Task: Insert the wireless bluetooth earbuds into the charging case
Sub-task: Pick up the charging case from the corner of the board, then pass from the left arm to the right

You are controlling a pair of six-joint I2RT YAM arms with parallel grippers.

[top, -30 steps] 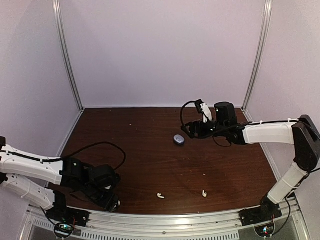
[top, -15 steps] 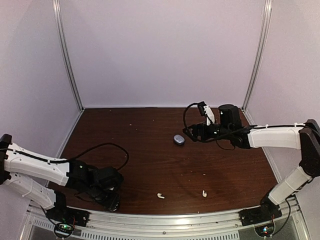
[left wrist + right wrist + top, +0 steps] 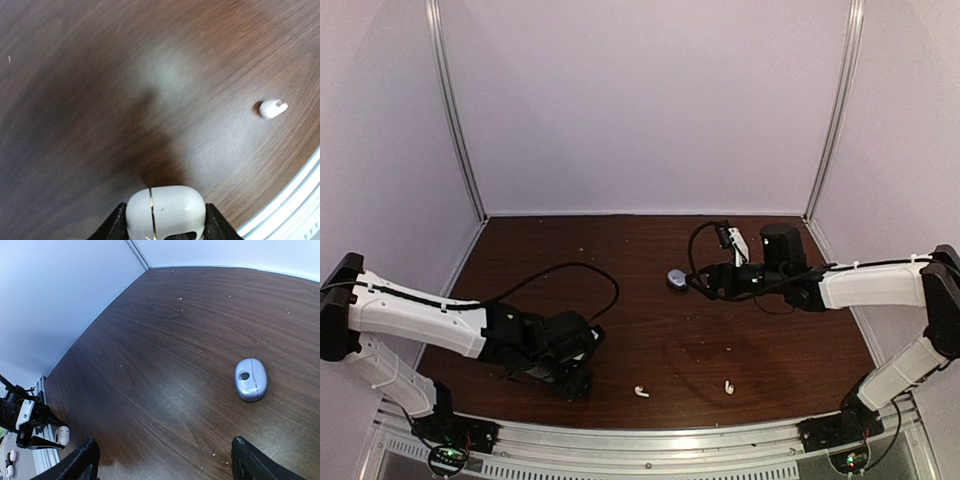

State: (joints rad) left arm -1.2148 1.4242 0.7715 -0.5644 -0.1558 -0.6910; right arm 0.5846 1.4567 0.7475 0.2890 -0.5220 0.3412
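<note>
near the front rail (image 3: 650,436), left gripper (image 3: 165,220), clamped on the white case (image 3: 165,210), has slid toward a white earbud (image 3: 272,108), but loading isn't close yet; right gripper (image 3: 162,460) hangs spread, empty, by the grey case (image 3: 250,379).

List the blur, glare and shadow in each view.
Left wrist: table smeared at left, pale glare patch mid-frame, dark shadow above the white case, white earbud sharp. Right wrist: crisp silver case, wall edge bowed. Top external: soft, faint sheen on the table.

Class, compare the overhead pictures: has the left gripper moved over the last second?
Yes. The left gripper has slid right, closer to the nearest white earbud.
</note>
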